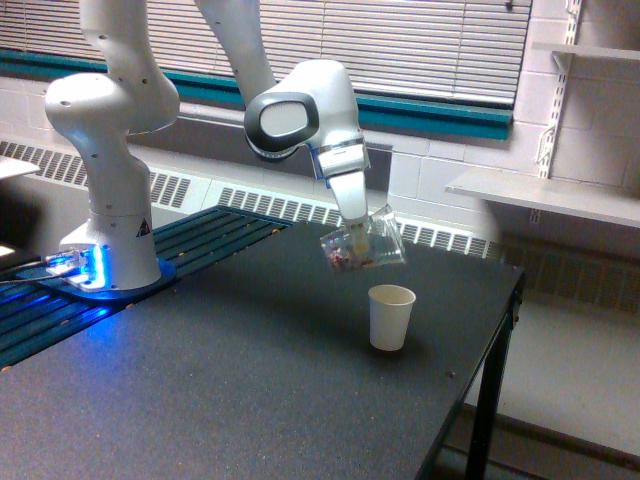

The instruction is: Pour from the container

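The clear cylindrical glass-like container (365, 245) hangs tilted in the air, small reddish bits inside it, at about eleven o'clock from the small white paper cup (390, 317) and apart from it. The white arm's gripper (357, 232) is clamped on the container. The paper cup stands upright on the dark speckled table (230, 380). At nine o'clock sits the arm's blue-lit base (95, 270).

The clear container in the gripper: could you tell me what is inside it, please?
The container, tilted in the gripper, holds small reddish-brown bits near its lower end. What they are is too blurred to tell.
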Controlling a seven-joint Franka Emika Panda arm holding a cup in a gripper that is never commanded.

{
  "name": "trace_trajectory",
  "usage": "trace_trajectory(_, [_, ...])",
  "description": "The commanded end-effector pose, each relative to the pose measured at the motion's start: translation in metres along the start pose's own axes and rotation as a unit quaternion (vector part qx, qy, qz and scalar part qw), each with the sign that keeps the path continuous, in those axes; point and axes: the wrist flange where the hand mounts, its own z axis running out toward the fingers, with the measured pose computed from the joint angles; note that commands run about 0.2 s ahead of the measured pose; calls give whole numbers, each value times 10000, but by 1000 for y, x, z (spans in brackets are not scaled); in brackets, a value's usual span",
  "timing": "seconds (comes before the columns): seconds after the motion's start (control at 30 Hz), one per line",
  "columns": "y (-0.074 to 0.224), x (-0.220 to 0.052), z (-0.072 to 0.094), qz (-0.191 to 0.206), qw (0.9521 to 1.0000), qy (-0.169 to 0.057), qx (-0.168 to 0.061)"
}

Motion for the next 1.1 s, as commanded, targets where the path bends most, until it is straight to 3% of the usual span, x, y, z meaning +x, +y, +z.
trace_trajectory(0.03, [6,-1,9,450,9988,-70,-161])
trace_trajectory(0.43, [-5,0,14,262,9990,-71,-362])
trace_trajectory(1.1, [-18,-9,32,-179,9953,-346,-886])
